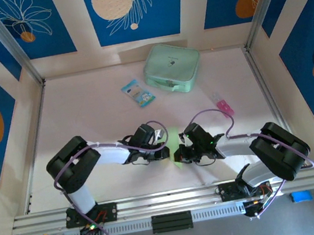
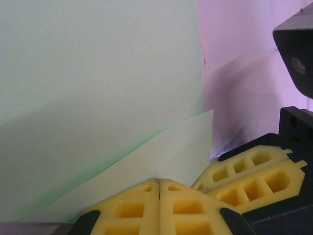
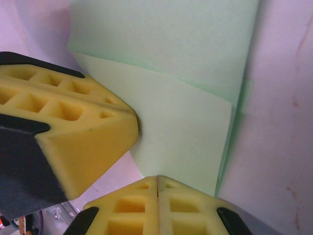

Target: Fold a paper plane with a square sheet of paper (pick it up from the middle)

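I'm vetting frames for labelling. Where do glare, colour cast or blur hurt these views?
Top external: the table is washed out nearly white; the folded paper sheet glows bright green. Left wrist: table tinted pink, the sheet throws a soft shadow on it. Right wrist: same pink cast, the sheet's edges look crisp.

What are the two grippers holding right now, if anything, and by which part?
The square sheet of paper, partly folded. The left gripper and right gripper are both shut on the same edge of it, side by side.
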Robot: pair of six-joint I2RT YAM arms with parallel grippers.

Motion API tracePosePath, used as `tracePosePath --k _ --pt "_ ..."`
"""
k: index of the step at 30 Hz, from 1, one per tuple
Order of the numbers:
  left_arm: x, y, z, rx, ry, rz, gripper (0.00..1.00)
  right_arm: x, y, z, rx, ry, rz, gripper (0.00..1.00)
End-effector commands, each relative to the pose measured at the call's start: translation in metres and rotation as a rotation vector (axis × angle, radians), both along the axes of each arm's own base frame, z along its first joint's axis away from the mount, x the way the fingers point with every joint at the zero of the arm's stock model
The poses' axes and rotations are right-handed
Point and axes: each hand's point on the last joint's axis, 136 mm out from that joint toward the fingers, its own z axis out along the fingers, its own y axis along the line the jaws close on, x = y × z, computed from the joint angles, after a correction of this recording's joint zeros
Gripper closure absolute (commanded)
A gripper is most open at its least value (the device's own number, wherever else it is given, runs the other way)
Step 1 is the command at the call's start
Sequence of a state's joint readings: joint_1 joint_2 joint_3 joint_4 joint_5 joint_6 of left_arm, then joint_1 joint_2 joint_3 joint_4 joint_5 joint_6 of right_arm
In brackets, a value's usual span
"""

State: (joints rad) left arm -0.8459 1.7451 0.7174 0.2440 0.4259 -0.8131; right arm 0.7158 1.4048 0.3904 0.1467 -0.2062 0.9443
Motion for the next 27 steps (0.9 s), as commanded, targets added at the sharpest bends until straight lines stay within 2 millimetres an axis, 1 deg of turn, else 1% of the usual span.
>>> tracePosePath --k 1,6,12,17,23,27 --pt "0.005 0.014 -0.018 0.057 0.022 0.035 0.96 -0.022 -0.028 -0.034 -0.151 0.099 -0.016 0.99" --pt "0.011 0.022 -0.021 0.067 0.033 0.052 0.96 -0.024 -0.028 -0.038 -0.16 0.111 -0.009 0.99" --pt "0.024 0.035 -0.022 0.082 0.033 0.08 0.96 -0.026 -0.03 -0.038 -0.17 0.112 0.0 1.0" --pt "0.034 0.049 -0.024 0.086 0.04 0.111 0.96 -0.027 -0.031 -0.039 -0.175 0.116 0.007 1.0" --pt "0.043 0.071 -0.03 0.148 0.053 0.159 0.97 -0.027 -0.03 -0.037 -0.174 0.11 0.013 1.0" --pt "0.046 0.075 -0.021 0.158 0.035 0.171 0.97 -0.026 -0.029 -0.036 -0.167 0.103 0.024 1.0"
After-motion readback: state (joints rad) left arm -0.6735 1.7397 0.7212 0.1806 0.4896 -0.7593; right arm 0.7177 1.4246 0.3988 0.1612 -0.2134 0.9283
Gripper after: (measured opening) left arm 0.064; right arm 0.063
